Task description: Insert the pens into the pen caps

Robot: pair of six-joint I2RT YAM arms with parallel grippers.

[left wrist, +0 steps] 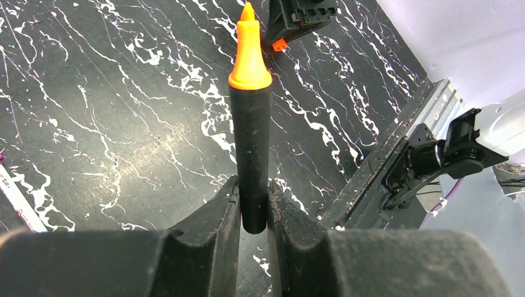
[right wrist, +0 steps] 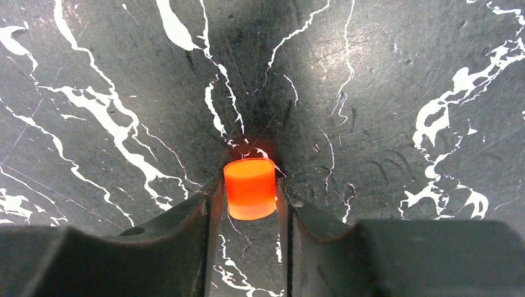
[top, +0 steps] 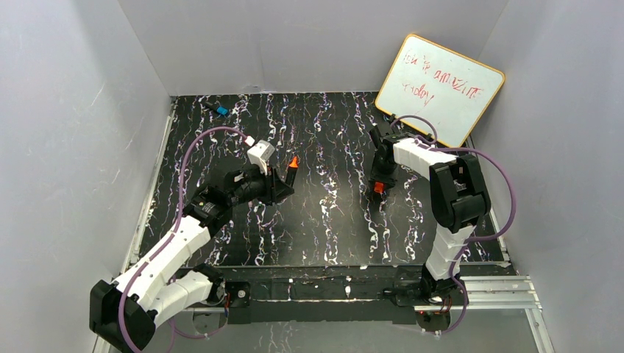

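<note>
My left gripper is shut on the short black marker and holds it above the mat with its orange tip pointing away from the fingers toward the right arm. In the left wrist view the marker stands clamped between my left gripper's jaws. My right gripper points down at the mat and is shut on the bright orange cap. In the right wrist view the cap sits between my right gripper's jaws, close above the mat. A white cable plug shows partly at the left edge. Another pen is in view at the far left.
A small black pen with a blue end lies at the far left corner. A whiteboard leans at the back right. Grey walls enclose the black marbled mat. A metal rail runs along the near edge.
</note>
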